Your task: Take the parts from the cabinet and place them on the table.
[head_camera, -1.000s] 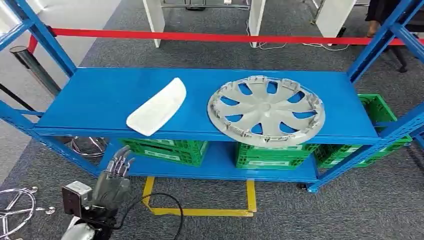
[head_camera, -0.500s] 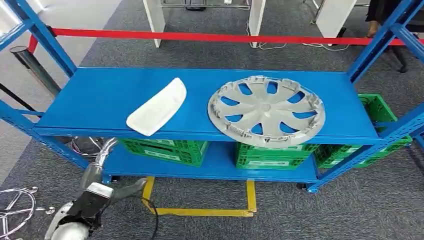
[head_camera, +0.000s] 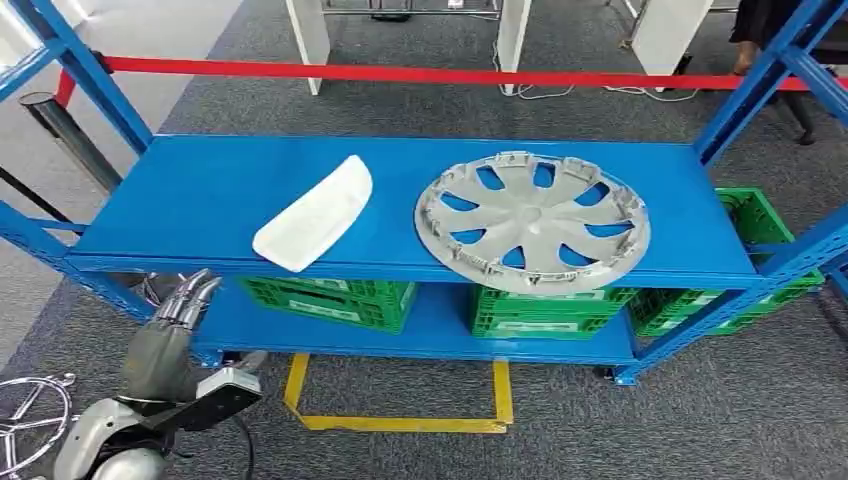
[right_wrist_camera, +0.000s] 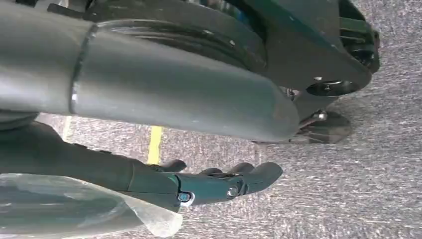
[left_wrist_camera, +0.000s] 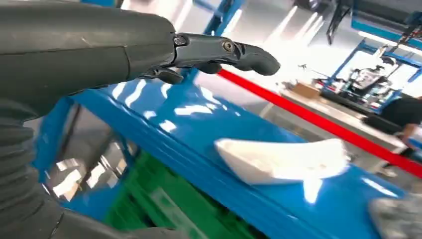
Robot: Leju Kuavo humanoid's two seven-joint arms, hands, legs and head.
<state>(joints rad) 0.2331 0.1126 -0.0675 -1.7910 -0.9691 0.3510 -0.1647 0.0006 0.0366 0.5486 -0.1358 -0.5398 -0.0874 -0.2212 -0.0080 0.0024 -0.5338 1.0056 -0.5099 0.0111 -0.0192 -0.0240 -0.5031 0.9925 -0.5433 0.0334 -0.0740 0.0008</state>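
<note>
On the blue cabinet shelf [head_camera: 200, 190] lie two parts: a white curved panel [head_camera: 315, 213] left of centre and a round silver hubcap [head_camera: 532, 222] to its right. My left hand [head_camera: 162, 345] is raised below the shelf's front left edge, fingers stretched out toward it and holding nothing. In the left wrist view that hand [left_wrist_camera: 149, 45] hovers short of the white panel [left_wrist_camera: 283, 159], with the shelf edge between them. My right hand [right_wrist_camera: 214, 181] hangs over grey carpet with its fingers loosely extended and nothing in them.
Green crates [head_camera: 335, 298] [head_camera: 545, 312] fill the lower shelf, and another [head_camera: 755, 215] stands at the right end. Blue uprights [head_camera: 90, 85] frame the cabinet. A red barrier tape [head_camera: 400, 73] runs behind it. A chrome stool base and yellow floor tape [head_camera: 400, 422] lie on the carpet.
My left arm has swung left and turned, and the hand has risen closer to the shelf's front left edge. The parts on the shelf have not moved.
</note>
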